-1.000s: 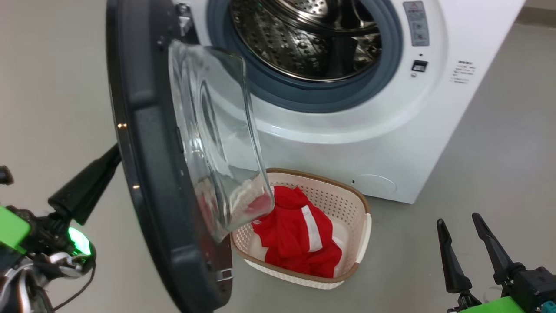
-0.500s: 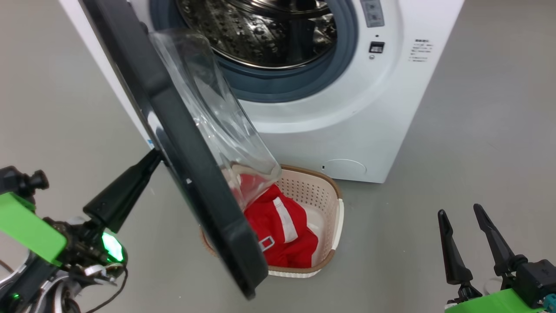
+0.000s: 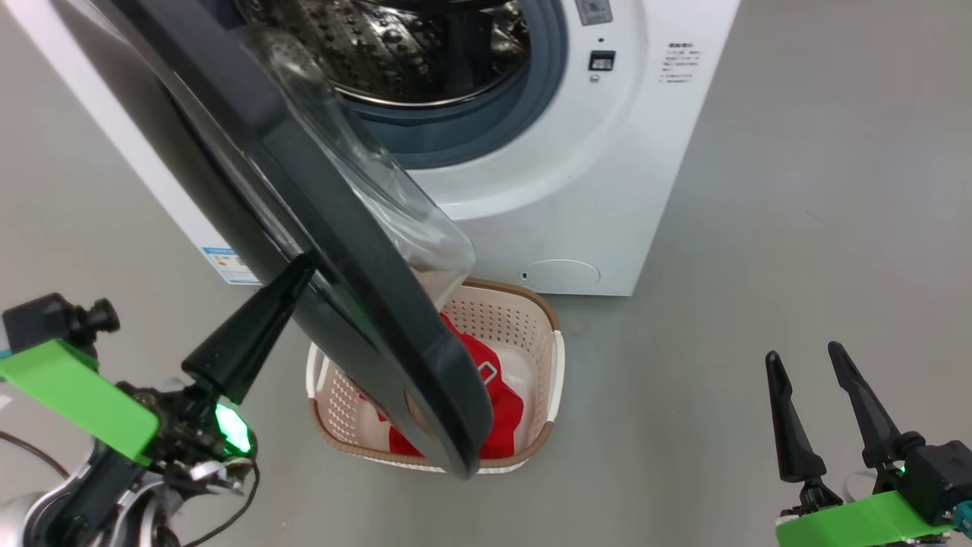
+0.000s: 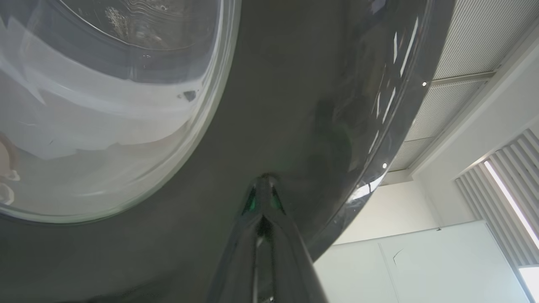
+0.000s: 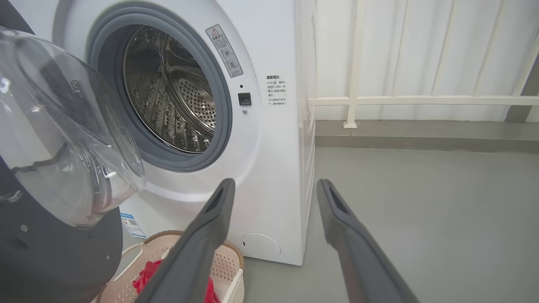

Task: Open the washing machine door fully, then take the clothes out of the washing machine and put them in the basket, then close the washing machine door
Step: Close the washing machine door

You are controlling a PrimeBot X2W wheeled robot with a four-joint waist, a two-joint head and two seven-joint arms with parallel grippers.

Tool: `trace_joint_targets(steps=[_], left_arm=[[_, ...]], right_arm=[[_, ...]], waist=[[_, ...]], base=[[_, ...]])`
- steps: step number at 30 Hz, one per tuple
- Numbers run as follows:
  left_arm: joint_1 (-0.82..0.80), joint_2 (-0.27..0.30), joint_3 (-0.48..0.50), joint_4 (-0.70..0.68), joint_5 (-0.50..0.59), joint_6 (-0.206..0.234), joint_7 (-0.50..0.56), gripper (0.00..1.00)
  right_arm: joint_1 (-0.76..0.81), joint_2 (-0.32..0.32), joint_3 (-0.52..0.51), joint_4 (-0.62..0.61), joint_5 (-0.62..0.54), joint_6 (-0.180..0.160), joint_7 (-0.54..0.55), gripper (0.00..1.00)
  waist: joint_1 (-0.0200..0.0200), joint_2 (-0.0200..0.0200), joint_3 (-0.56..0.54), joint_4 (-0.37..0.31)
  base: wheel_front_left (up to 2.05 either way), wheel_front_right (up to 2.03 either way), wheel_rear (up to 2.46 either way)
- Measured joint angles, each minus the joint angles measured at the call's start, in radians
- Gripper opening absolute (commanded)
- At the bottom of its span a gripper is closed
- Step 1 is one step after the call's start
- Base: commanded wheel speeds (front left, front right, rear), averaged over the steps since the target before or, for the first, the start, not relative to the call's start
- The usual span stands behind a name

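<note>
The washing machine (image 3: 607, 190) stands ahead with its steel drum (image 3: 395, 45) showing bare. Its door (image 3: 326, 228) hangs half open, black rim slanting down over the basket (image 3: 524, 319). Red clothes (image 3: 501, 410) lie in the basket, partly hidden by the door. My left gripper (image 3: 300, 267) is shut, its tip pressed against the door's outer face. In the left wrist view that gripper (image 4: 263, 182) touches the glossy rim (image 4: 294, 105) beside the glass window (image 4: 105, 105). My right gripper (image 3: 803, 353) stands open over the floor at the lower right, holding nothing. The right wrist view shows this gripper (image 5: 276, 185), the drum (image 5: 168, 97), the basket (image 5: 229, 273) and the clothes (image 5: 145, 277).
Bare grey floor (image 3: 759, 228) stretches to the right of the machine. A blue label (image 3: 228, 262) sits at the machine's lower left corner. In the right wrist view a white railing (image 5: 358, 101) runs along the wall behind the machine.
The door has swung from nearly edge-on toward the machine's opening, my shut left gripper following against its outer face. The head camera has shifted. The right gripper has stayed open but shifted a little.
</note>
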Motion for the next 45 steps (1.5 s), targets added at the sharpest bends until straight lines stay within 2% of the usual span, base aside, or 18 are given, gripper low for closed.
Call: trace_joint_targets(steps=[14,28,45], left_arm=[[-0.058,0.001,-0.1,0.052,-0.067,-0.041,-0.14,0.0],[-0.16,0.0,-0.145,0.139,-0.079,-0.079,-0.179,0.0],[-0.327,-0.003,-0.161,0.266,-0.079,-0.141,-0.215,0.0]], right_arm=[[-0.018,0.0,0.015,0.004,0.012,0.0,0.0,1.0],[-0.033,0.0,0.02,0.006,0.018,0.0,0.0,1.0],[-0.073,0.0,0.027,-0.006,0.007,0.0,0.0,1.0]], waist=[[0.0,0.0,0.046,-0.084],[0.0,0.0,0.071,-0.154],[0.0,0.0,0.164,-0.184]], base=[[0.0,0.0,0.0],[0.0,0.0,0.0],[0.0,0.0,0.0]])
